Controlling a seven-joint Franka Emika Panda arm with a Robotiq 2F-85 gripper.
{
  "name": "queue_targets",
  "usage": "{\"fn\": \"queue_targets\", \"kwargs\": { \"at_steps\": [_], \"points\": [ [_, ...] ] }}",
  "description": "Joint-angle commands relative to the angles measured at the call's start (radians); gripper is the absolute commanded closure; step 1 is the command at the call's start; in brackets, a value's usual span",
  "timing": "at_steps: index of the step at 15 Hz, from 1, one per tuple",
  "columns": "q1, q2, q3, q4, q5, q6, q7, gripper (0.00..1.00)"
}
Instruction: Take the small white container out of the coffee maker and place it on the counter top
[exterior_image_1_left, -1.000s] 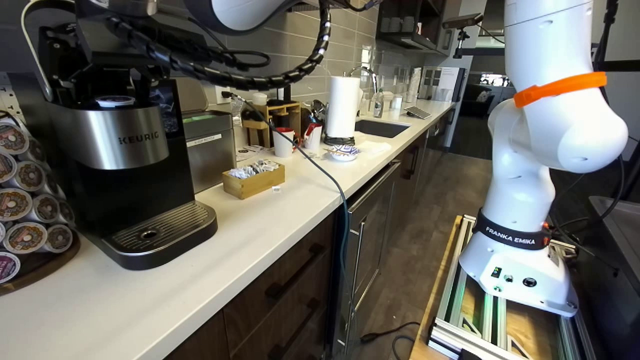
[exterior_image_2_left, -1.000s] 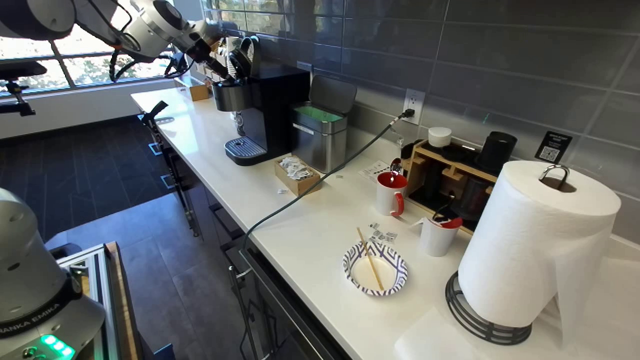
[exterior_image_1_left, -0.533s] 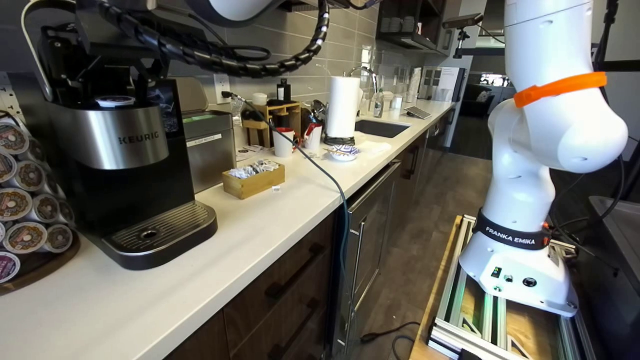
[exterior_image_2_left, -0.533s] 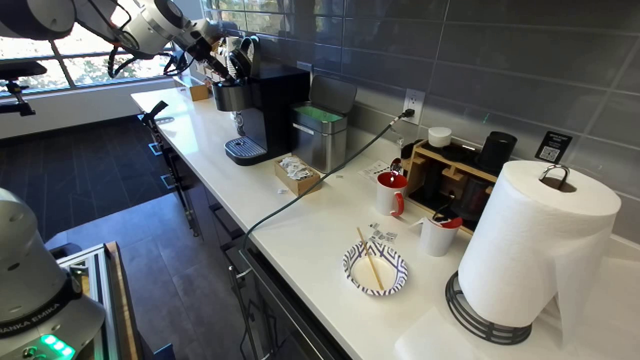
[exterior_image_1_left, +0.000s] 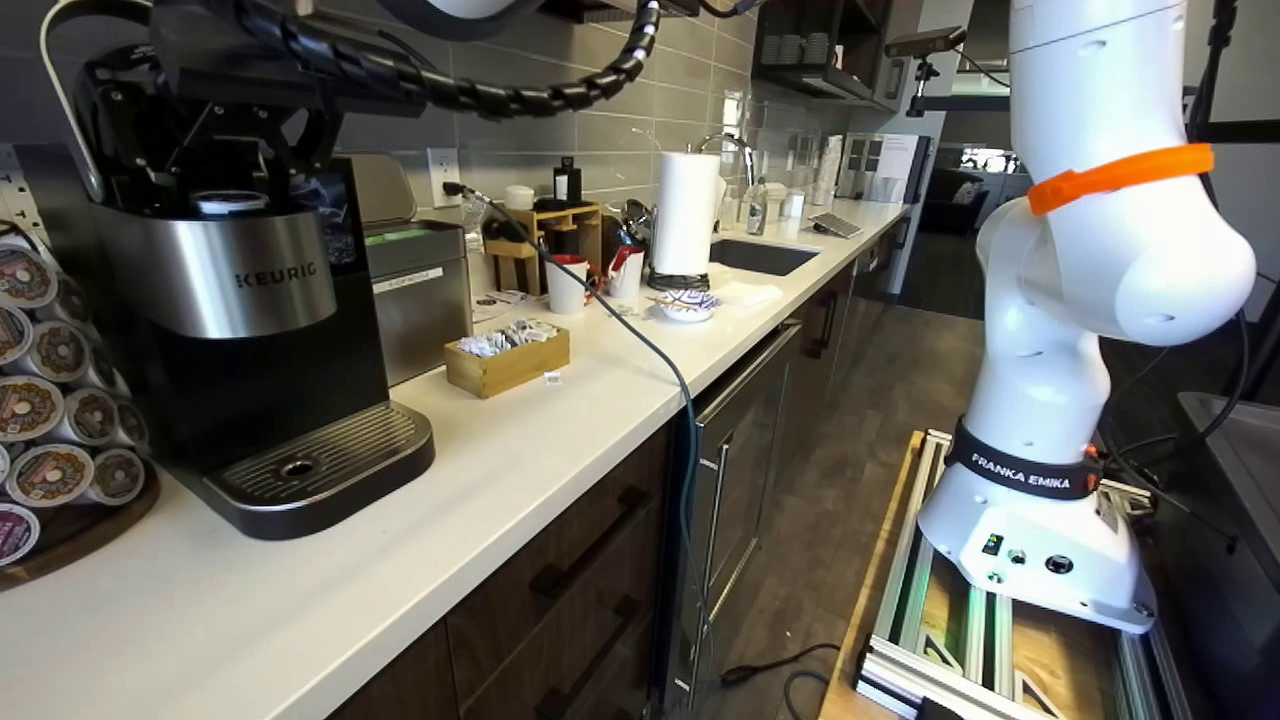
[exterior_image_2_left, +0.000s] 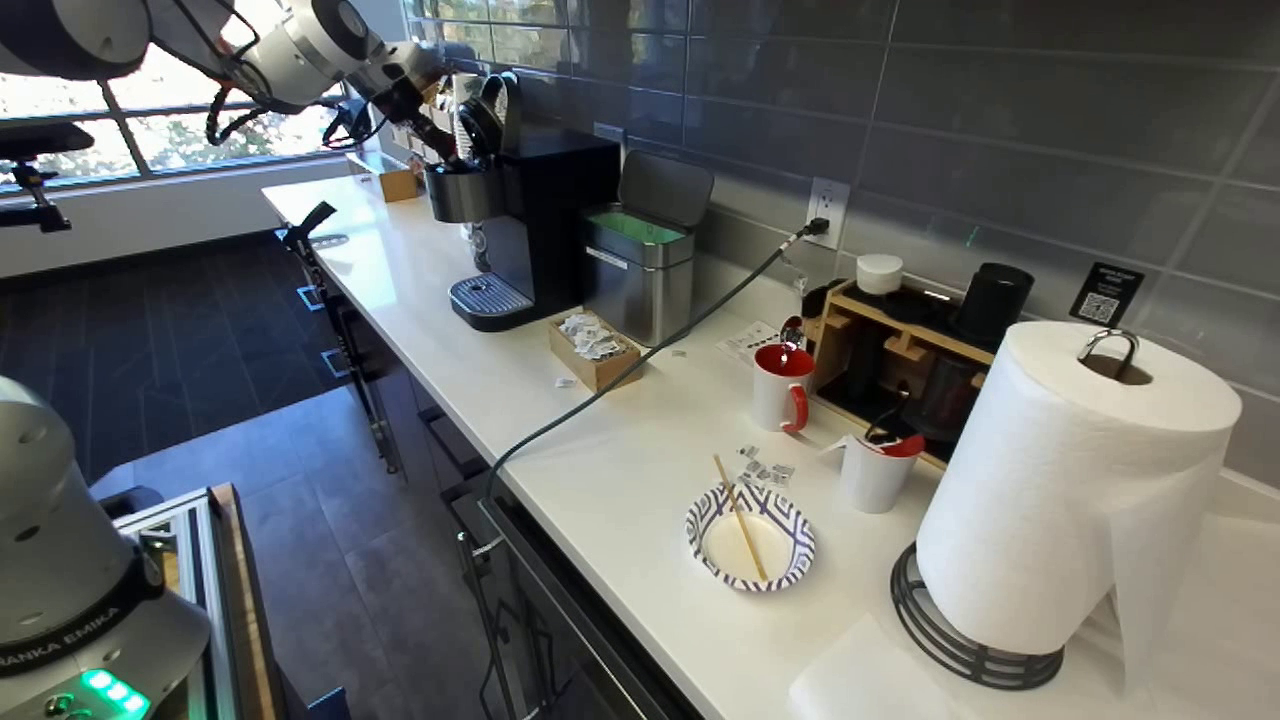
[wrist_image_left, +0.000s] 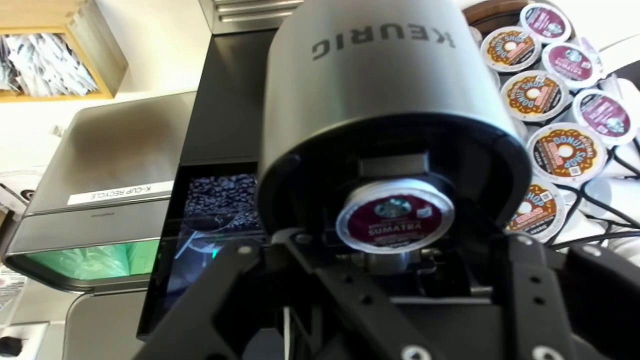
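Note:
The small white container is a coffee pod (wrist_image_left: 395, 220) with a white rim and a maroon Sumatra lid. It lies in the open top of the coffee maker (wrist_image_left: 390, 75), tilted in the wrist view. In an exterior view the pod (exterior_image_1_left: 230, 203) shows just above the silver KEURIG front. My gripper (wrist_image_left: 394, 212) reaches down into that opening, one finger on each side of the pod. The fingertips are lost in the dark, so contact with the pod cannot be made out. The white counter top (exterior_image_1_left: 520, 450) spreads in front of the machine.
Stacked pods (exterior_image_1_left: 60, 400) stand right beside the coffee maker. On its other side are a metal recycle bin (exterior_image_2_left: 640, 280) with its lid up and a wooden box of packets (exterior_image_1_left: 510, 365). A power cord (exterior_image_1_left: 640, 335) crosses the counter; mugs and a paper towel roll (exterior_image_2_left: 1070, 490) stand farther along.
My fingers have drawn closer together around the pod. The arm's wrist and cable have shifted upward in an exterior view. The coffee maker has nudged very slightly; the pod remains in its opening.

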Motion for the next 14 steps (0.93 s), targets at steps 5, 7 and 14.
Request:
{"fn": "queue_targets", "kwargs": {
  "at_steps": [5,7,14],
  "points": [
    [0.022,-0.009,-0.028,0.007,-0.011,0.020,0.002,0.71],
    [0.024,-0.019,-0.027,0.008,-0.008,0.013,-0.001,0.71],
    [0.013,-0.147,0.013,-0.041,0.062,-0.010,-0.050,0.71]
  ]
}}
